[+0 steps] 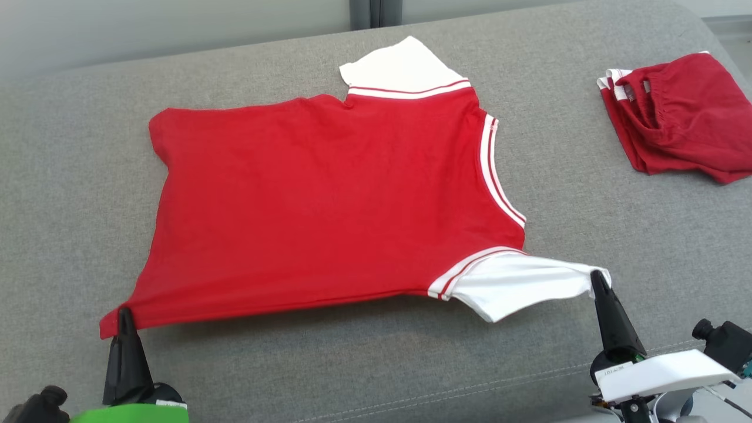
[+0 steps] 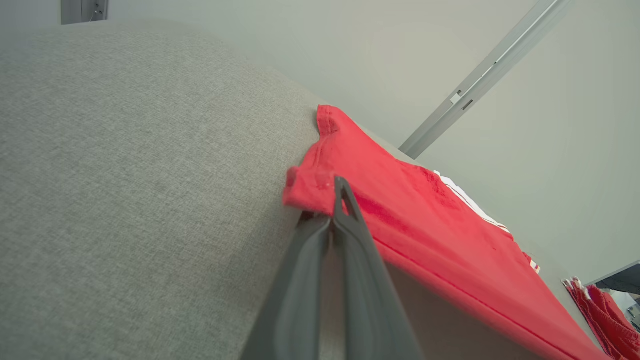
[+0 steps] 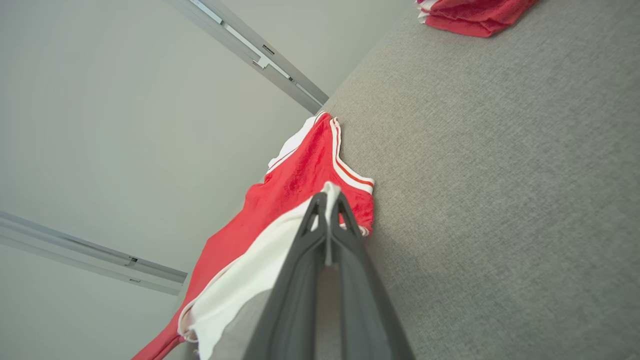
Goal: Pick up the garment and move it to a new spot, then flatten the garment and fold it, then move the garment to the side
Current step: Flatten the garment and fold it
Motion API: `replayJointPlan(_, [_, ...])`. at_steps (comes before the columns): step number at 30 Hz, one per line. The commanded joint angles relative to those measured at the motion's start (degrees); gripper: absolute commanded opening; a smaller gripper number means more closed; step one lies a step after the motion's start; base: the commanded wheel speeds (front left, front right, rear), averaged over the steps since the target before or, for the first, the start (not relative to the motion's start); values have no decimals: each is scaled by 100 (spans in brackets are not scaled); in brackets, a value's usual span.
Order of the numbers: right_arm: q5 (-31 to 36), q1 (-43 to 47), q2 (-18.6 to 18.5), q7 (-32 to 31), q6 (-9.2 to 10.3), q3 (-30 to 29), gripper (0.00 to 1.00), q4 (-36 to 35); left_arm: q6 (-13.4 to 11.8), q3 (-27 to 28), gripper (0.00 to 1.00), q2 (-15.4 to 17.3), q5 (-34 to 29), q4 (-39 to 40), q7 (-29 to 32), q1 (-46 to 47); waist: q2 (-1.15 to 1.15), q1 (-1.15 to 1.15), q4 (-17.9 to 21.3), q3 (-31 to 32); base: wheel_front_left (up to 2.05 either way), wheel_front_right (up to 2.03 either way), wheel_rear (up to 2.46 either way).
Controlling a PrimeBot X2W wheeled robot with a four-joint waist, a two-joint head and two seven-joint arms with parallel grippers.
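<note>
Near edge of the grey upholstered surface (image 1: pixel 59 176): left claw (image 1: pixel 124 314) clenched on the hem corner of the red garment (image 1: pixel 329 200), right claw (image 1: pixel 598 277) clenched on its near white sleeve tip. The red garment lies spread across the middle, near edge slightly lifted, other white sleeve toward the far edge. Folded red clothing (image 1: pixel 681 117) sits near the far-right corner.

Two garments show: one red-and-white shirt (image 1: pixel 329 205), one folded red garment (image 1: pixel 684 117). Two grippers show, left gripper (image 1: pixel 124 312) and right gripper (image 1: pixel 598 276).
</note>
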State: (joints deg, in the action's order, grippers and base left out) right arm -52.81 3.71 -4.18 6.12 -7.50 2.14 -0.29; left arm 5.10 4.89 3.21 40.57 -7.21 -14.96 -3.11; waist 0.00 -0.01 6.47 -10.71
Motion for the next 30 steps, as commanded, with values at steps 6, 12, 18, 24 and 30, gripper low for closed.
replayJointPlan(6, [77, 420, 79, -221, 1, -6, 0, -244, 18, -170, 0, -13, -229, 332, -28, -569, 0, 1, -48, 286, 0, 0, 0])
replayJointPlan(12, [142, 676, 110, -390, 1, -91, 0, -460, -120, -329, 0, -20, -178, 597, -24, -863, 0, 1, -35, 301, 0, 0, 0])
replayJointPlan(18, [136, 815, 119, -521, 1, -110, 0, -651, -272, -355, 0, -21, -149, 816, -24, -1138, 0, 1, 13, 297, 0, 0, 0])
replayJointPlan(24, [72, 633, 121, -497, 1, -64, 0, -446, -227, -477, 0, -22, -238, 665, -24, -1017, 0, 1, -10, 346, 0, 0, 0])
replayJointPlan(30, [137, 369, 122, -477, 0, 42, 0, -127, -171, -583, 0, -22, -292, 373, -23, -776, 0, 1, -63, 404, 0, 0, 0])
